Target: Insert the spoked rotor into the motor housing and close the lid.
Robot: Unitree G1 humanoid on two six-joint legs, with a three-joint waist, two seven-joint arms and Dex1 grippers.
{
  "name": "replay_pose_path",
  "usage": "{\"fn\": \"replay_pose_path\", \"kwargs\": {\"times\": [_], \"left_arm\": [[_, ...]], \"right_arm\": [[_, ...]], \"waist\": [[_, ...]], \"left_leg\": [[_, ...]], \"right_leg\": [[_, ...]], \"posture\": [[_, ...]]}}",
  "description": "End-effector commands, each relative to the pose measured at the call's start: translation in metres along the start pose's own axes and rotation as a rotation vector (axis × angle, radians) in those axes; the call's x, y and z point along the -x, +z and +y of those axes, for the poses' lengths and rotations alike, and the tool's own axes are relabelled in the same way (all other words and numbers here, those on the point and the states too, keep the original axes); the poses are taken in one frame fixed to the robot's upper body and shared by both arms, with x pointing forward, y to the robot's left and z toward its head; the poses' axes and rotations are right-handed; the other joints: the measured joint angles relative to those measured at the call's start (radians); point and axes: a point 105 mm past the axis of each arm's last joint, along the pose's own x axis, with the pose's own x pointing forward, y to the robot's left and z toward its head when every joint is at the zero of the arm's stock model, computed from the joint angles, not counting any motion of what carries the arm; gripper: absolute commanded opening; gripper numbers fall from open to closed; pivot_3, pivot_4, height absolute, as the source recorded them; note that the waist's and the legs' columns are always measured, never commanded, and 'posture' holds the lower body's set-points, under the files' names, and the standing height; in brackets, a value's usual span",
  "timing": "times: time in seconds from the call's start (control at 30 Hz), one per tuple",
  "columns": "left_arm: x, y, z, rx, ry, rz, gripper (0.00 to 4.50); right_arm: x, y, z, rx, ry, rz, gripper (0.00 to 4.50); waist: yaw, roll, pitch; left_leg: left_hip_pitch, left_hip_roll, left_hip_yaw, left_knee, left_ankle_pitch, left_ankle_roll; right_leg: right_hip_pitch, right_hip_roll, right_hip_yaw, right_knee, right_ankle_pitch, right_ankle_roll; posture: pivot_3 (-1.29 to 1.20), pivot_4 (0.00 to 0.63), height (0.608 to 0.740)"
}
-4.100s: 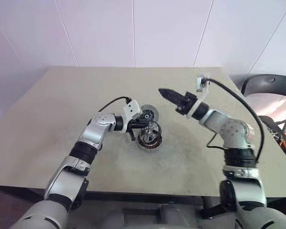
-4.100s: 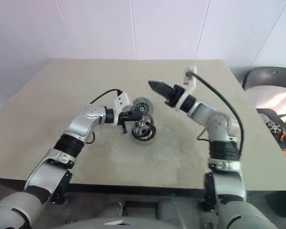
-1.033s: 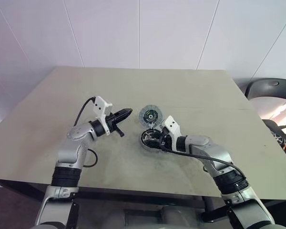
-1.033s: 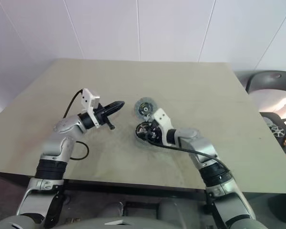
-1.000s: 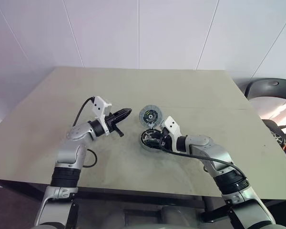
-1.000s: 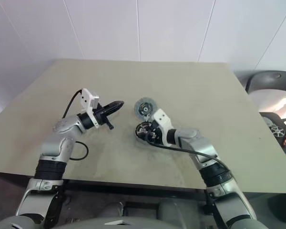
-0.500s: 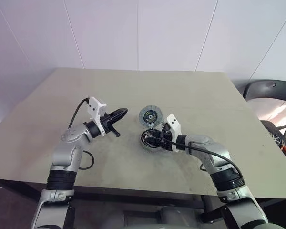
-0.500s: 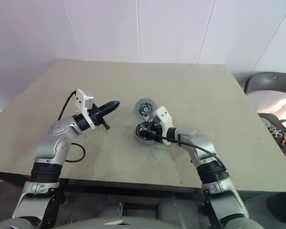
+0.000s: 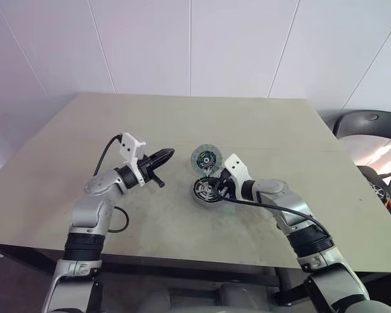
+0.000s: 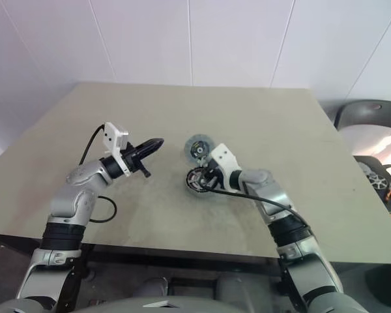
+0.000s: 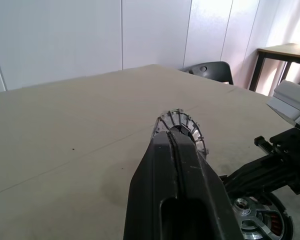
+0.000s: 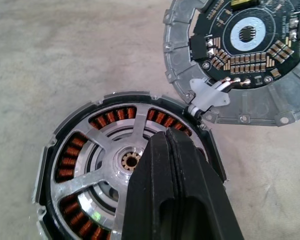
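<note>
The motor housing (image 9: 204,192) stands mid-table. In the right wrist view the spoked rotor (image 12: 112,145) sits inside it, silver spokes over the copper windings of the housing (image 12: 70,162). The lid (image 9: 204,157) lies open just behind it, its circuit side (image 12: 250,35) showing, joined to the housing by short wires. My right gripper (image 9: 216,188) is shut, its tips (image 12: 166,134) over the rotor, gripping nothing that I can see. My left gripper (image 9: 163,155) is shut and empty, hovering left of the lid and pointing toward it (image 11: 171,134).
The beige table (image 9: 117,117) has open surface all around the parts. A black chair (image 9: 368,120) stands off its right side. A black cable (image 9: 107,153) loops over my left wrist.
The right gripper's fingers have closed over the housing, and the hand has come well down. The left arm has risen and moved left. The camera view shifted a little.
</note>
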Motion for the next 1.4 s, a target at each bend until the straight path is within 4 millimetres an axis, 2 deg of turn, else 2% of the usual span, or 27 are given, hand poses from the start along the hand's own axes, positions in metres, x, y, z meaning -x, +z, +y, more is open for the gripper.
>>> {"fn": "replay_pose_path", "kwargs": {"times": [0.03, 0.23, 0.33, 0.43, 0.53, 0.63, 0.77, 0.93, 1.1, 1.23, 1.4], "left_arm": [[0.000, 0.014, -0.002, -0.038, -0.010, -0.035, 0.00], [0.000, 0.017, -0.006, -0.018, -0.031, -0.064, 0.00], [0.002, 0.018, -0.007, 0.000, -0.039, -0.075, 0.00], [0.004, 0.014, -0.007, -0.065, -0.032, -0.062, 0.00], [0.004, 0.008, 0.002, -0.120, 0.025, -0.054, 0.00], [0.006, 0.003, 0.003, -0.162, 0.039, -0.044, 0.00], [0.011, 0.004, -0.002, -0.154, 0.013, -0.074, 0.00], [0.014, 0.000, -0.001, -0.150, 0.015, -0.065, 0.00], [0.018, 0.000, 0.001, -0.145, 0.028, -0.069, 0.00], [0.020, -0.002, 0.001, -0.142, 0.034, -0.067, 0.00], [0.023, -0.003, 0.001, -0.136, 0.030, -0.066, 0.00]], "right_arm": [[-0.003, -0.038, 0.025, -0.033, 0.121, 0.148, 0.02], [0.000, 0.010, 0.013, -0.098, 0.086, -0.084, 0.02], [0.012, 0.046, 0.008, -0.139, 0.105, -0.244, 0.02], [0.025, 0.070, 0.003, -0.113, 0.105, -0.350, 0.02], [0.030, 0.073, -0.001, 0.018, 0.096, -0.329, 0.02], [0.037, 0.076, -0.002, 0.063, 0.135, -0.288, 0.02], [0.044, 0.071, 0.003, 0.245, 0.187, -0.164, 0.87], [0.054, 0.071, 0.001, 0.353, 0.226, -0.076, 2.65], [0.063, 0.057, -0.003, 0.458, 0.298, 0.088, 4.39], [0.067, 0.047, 0.000, 0.502, 0.361, 0.172, 4.39], [0.049, 0.047, 0.010, 0.545, 0.359, 0.146, 4.39]], "waist": [[0.000, 0.000, 0.000], [-0.004, -0.001, -0.001], [-0.005, -0.001, 0.000], [-0.002, 0.001, 0.001], [0.003, 0.002, 0.001], [0.002, 0.002, 0.001], [-0.001, 0.002, 0.002], [0.000, 0.002, 0.002], [0.001, 0.002, 0.002], [0.001, 0.001, 0.002], [-0.001, 0.001, 0.002]], "left_leg": [[0.000, 0.000, 0.000, 0.000, 0.000, 0.000], [0.000, 0.000, 0.000, -0.002, 0.000, 0.000], [-0.002, 0.000, 0.000, -0.002, 0.000, 0.000], [-0.003, 0.000, 0.000, -0.003, 0.000, 0.000], [-0.004, 0.000, 0.000, -0.002, 0.000, 0.000], [-0.004, 0.000, 0.000, -0.002, 0.000, 0.000], [-0.004, 0.000, 0.001, -0.003, 0.000, 0.000], [-0.004, 0.000, 0.001, -0.005, 0.000, 0.000], [-0.005, 0.000, 0.001, -0.005, 0.000, 0.000], [-0.004, 0.000, 0.001, -0.006, 0.000, 0.000], [-0.004, 0.000, 0.001, -0.006, 0.000, 0.000]], "right_leg": [[0.000, 0.000, 0.000, 0.000, 0.000, 0.000], [-0.002, 0.001, 0.000, 0.000, 0.000, 0.000], [-0.004, 0.001, 0.000, 0.001, 0.000, 0.000], [-0.005, 0.001, 0.000, 0.001, 0.000, 0.000], [-0.005, 0.001, 0.000, 0.000, 0.000, 0.000], [-0.005, 0.000, 0.000, -0.001, 0.000, 0.000], [-0.006, -0.001, 0.000, -0.001, 0.000, 0.000], [-0.008, 0.000, 0.000, -0.001, 0.000, 0.000], [-0.008, -0.001, 0.000, -0.002, 0.000, 0.000], [-0.008, -0.001, 0.000, -0.002, 0.000, 0.000], [-0.009, 0.000, 0.000, -0.001, 0.000, 0.000]], "posture": [[0.00, 0.000, 0.740], [0.00, 0.000, 0.740], [0.00, 0.000, 0.740], [0.00, 0.000, 0.740], [0.00, 0.000, 0.740], [0.00, 0.000, 0.740], [0.00, 0.000, 0.740], [0.00, 0.000, 0.740], [0.00, 0.000, 0.740], [0.00, 0.000, 0.740], [0.00, 0.000, 0.740]]}}
